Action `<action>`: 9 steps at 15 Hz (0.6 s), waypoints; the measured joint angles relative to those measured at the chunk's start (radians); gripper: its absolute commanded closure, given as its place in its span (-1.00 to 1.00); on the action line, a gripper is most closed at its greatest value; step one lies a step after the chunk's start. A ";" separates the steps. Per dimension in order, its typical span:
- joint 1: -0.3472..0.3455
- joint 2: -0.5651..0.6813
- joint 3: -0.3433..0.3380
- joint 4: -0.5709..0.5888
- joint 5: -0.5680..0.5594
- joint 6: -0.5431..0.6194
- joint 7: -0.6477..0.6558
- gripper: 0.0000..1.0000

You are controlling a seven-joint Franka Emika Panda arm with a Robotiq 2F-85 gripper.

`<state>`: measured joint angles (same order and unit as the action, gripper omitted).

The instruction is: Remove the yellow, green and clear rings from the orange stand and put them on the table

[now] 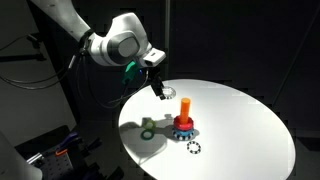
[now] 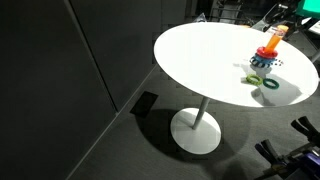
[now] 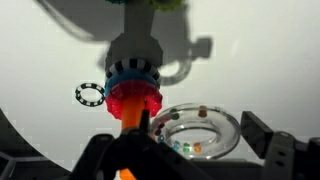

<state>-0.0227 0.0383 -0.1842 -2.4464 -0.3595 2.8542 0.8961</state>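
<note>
Round white desk [image 1: 250,125] is brightly lit, and the room around it is dark (single pedestal foot seen under it in an exterior view). Orange stand [image 1: 185,107] is set upright on the desk, long axis vertical, top pointing up, with a red ring [image 1: 184,124] seated round its foot. Green ring [image 1: 147,126] is laid flat on the desk, well apart from the stand. Clear ring [image 3: 198,132] is seen held in the claw in the wrist view. Claw [image 1: 157,90] is held above the desk near the peg top, jaws spread wide, clear ring gripped.

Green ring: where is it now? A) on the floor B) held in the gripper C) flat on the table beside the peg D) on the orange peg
C: in an exterior view the green ring lies flat on the table, apart from the orange peg.
</note>
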 measured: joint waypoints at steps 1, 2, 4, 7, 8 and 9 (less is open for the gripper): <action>0.001 0.001 0.002 -0.002 0.001 -0.014 -0.006 -0.29; 0.000 0.003 0.006 -0.002 0.003 -0.028 -0.013 -0.29; -0.004 0.013 0.010 -0.003 0.003 -0.047 -0.023 -0.29; -0.008 0.038 0.010 -0.003 0.003 -0.069 -0.035 -0.29; -0.010 0.050 0.010 -0.003 0.003 -0.073 -0.037 -0.29; -0.012 0.063 0.009 -0.002 0.003 -0.075 -0.039 -0.29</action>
<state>-0.0348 0.1010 -0.1748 -2.4486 -0.3564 2.7788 0.8571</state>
